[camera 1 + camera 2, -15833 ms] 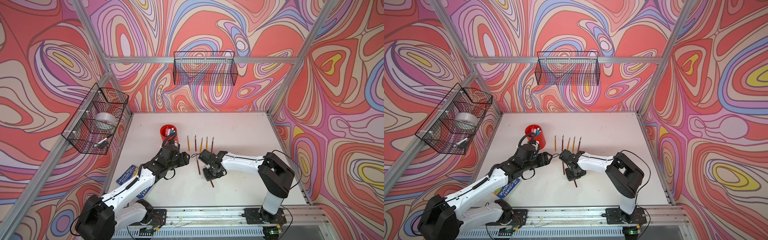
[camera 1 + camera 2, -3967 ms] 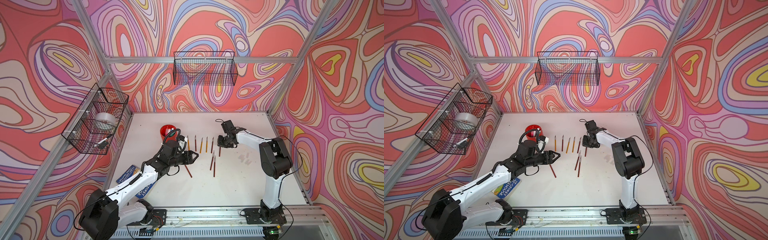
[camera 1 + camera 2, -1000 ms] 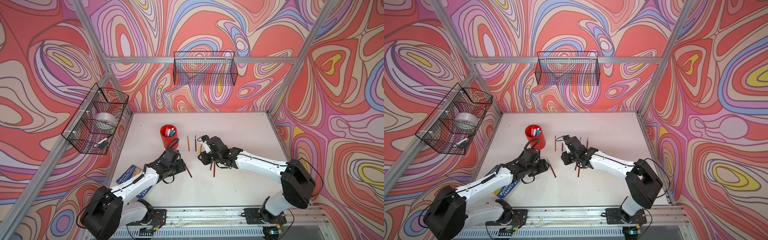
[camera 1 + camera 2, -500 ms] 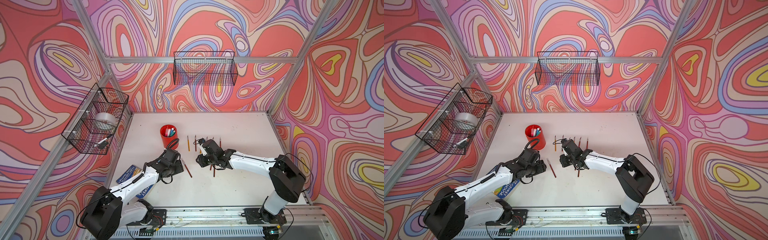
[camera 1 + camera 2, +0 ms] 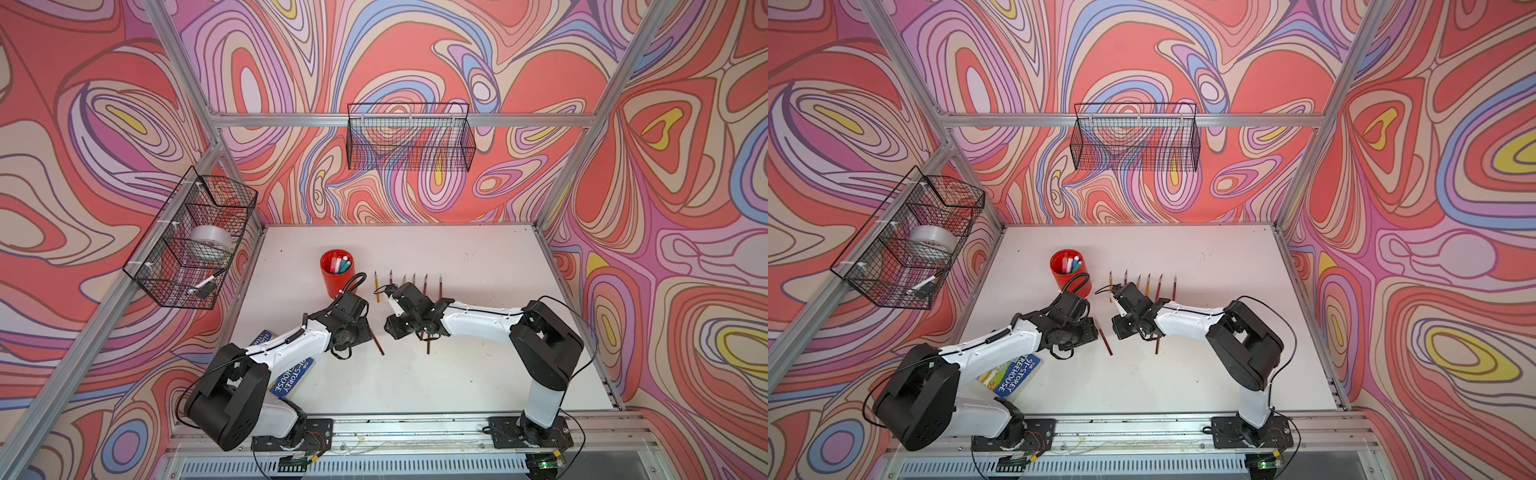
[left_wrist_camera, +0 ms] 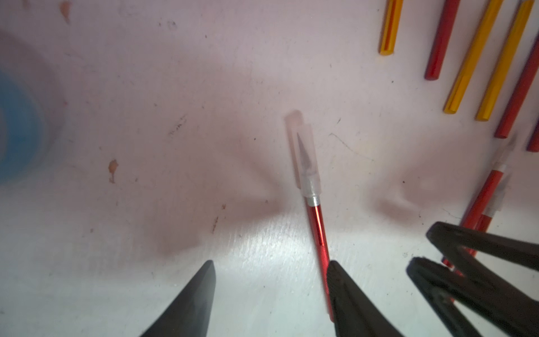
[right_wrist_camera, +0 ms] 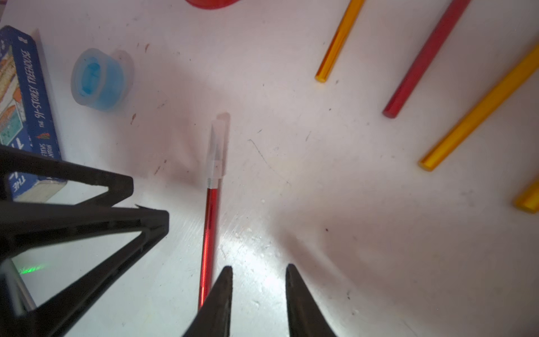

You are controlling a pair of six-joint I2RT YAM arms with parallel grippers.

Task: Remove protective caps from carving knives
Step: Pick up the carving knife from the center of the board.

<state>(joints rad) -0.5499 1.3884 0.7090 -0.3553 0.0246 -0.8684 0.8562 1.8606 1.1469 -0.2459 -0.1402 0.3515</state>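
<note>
A red carving knife (image 6: pixel 317 227) lies flat on the white table, and a translucent protective cap (image 6: pixel 306 157) sits on its blade. My left gripper (image 6: pixel 271 268) hangs open over the handle end, with the handle along the inner side of one finger (image 6: pixel 347 294). My right gripper (image 7: pixel 259 268) faces it, open by a narrow gap with nothing in it. The same knife (image 7: pixel 210 227) with its cap (image 7: pixel 217 151) lies just outside one of its fingers (image 7: pixel 221 300). In both top views the knife (image 5: pixel 376 341) (image 5: pixel 1105 343) lies between the two wrists.
Several red and yellow knives (image 5: pixel 409 284) lie in a row behind the grippers. Two more capped red knives (image 6: pixel 493 181) lie under the right arm. A red marker cup (image 5: pixel 336 272), a blue tape roll (image 7: pixel 99 78) and a book (image 7: pixel 20 102) stand to the left.
My right gripper has come a little forward and leftward, closer to the lone red knife and the left gripper. The left arm has come down closer to the table.
</note>
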